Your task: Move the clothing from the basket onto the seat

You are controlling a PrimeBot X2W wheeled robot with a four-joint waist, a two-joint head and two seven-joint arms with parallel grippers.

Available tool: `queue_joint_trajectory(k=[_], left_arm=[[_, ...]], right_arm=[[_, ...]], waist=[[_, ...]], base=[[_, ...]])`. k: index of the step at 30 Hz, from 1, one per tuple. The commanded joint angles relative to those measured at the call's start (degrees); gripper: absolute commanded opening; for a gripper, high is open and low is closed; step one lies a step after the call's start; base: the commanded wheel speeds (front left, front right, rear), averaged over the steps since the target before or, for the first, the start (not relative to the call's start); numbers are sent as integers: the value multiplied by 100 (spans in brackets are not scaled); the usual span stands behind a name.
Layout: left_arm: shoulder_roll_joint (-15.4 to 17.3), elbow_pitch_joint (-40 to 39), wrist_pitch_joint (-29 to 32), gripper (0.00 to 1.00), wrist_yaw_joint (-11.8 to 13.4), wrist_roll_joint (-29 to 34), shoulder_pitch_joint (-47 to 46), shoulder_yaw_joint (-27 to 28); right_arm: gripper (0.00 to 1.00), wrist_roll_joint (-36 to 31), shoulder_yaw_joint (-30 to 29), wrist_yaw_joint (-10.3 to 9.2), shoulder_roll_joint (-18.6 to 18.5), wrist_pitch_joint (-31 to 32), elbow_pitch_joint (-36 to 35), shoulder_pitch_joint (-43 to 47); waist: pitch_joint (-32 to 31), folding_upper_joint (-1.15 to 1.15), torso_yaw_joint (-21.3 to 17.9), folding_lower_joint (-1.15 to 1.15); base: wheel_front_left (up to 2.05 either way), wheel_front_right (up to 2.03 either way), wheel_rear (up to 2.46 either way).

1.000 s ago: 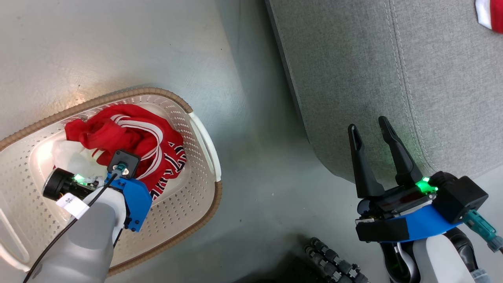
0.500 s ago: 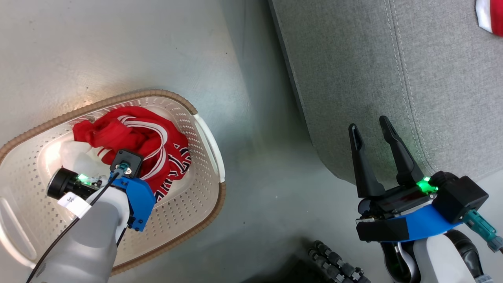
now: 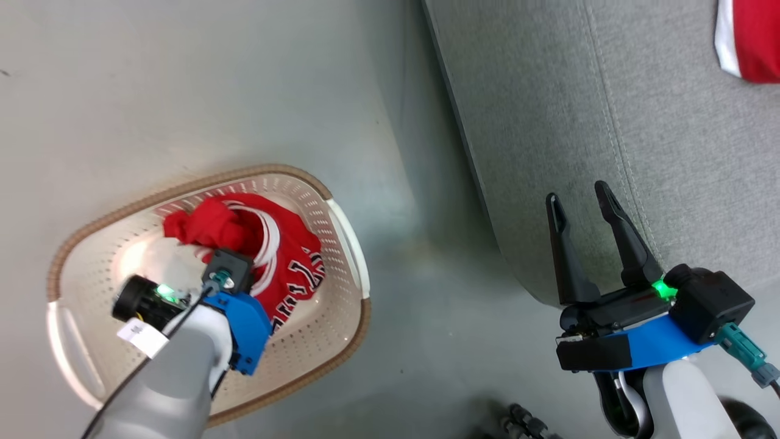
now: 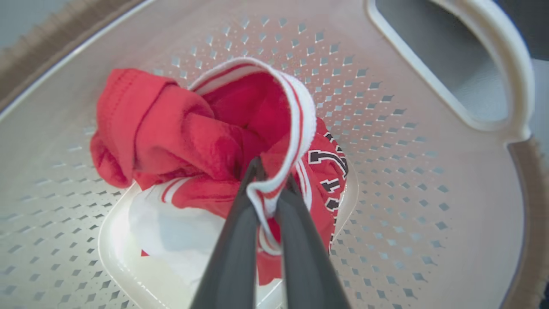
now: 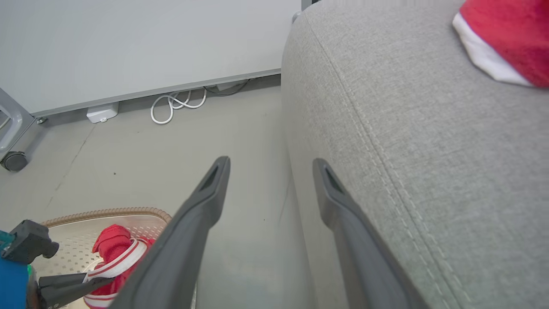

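Observation:
The cream perforated basket (image 3: pixel 341 244) with a brown rim stands on the floor at lower left. Bright red clothing (image 3: pixel 292 259) with white stripe trim and black-and-white lettering lies bunched inside it. In the left wrist view my left gripper (image 4: pixel 272 176) is shut on the white-striped hem of the red clothing (image 4: pixel 188 137), above the basket's floor (image 4: pixel 407 180). My right gripper (image 3: pixel 579 198) is open and holds nothing, over the front edge of the light grey sofa (image 3: pixel 670 122). Another red garment (image 3: pixel 752 42) with white edging lies on the sofa at top right.
Bare grey floor (image 3: pixel 414 292) separates the basket from the sofa. In the right wrist view a white cable (image 5: pixel 176 105) and a small box (image 5: pixel 102 113) lie by the wall, with a caster (image 5: pixel 13 161) at the far left. White cloth (image 4: pixel 171 231) lies under the red clothing.
The head camera has shifted, so the basket now shows smaller and further right. The red clothing still lies in much the same bunch at my left gripper. My right gripper keeps its pose.

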Motion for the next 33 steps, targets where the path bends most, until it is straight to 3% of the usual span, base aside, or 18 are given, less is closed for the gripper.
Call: queue_joint_trajectory(k=[1, 16, 33], left_arm=[[-56, -4, -57, 0, -29, -33, 61, -22], [-585, -476, -195, 0, -133, -239, 663, -322], [-693, -1535, -201, 0, -117, -548, 1195, -712]], right_arm=[[100, -49, -26, 3, 5, -22, 29, 25], [100, -484, -197, 3, 2, -17, 401, 469], [100, -681, -250, 3, 1, 318, 601, 1078]], waist=[[-293, 0, 166, 0], [-1896, 0, 879, 0], [-3377, 0, 1655, 0]], base=[[0, 0, 0], [0, 0, 0], [0, 0, 0]])
